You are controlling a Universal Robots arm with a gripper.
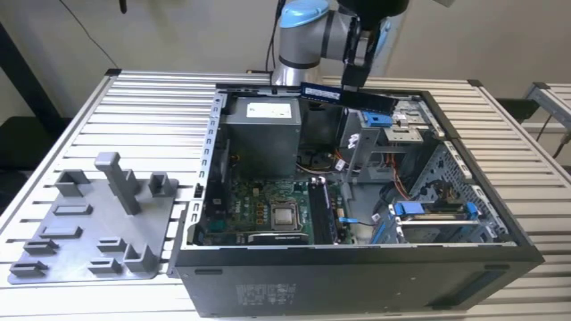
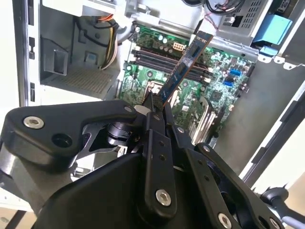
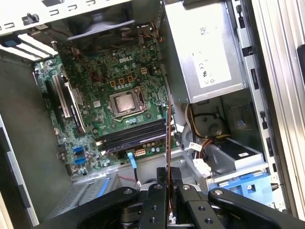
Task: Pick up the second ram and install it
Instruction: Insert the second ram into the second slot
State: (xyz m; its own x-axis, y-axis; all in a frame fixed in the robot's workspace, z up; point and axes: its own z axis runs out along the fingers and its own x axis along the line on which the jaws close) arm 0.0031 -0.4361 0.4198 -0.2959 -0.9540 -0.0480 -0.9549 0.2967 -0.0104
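While the tool (image 1: 352, 86) clamps it, second ram (image 1: 373, 102) hovers.

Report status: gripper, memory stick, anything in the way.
Gripper shut on long, flat blue-green memory stick. Stick held above open black computer case, over green motherboard, not yet slotted. Nothing seen blocking.

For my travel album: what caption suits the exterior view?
The gripper holds the second ram above the open computer case.

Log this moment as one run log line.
claw: shut on second ram | position: above open computer case | ram: not yet seated
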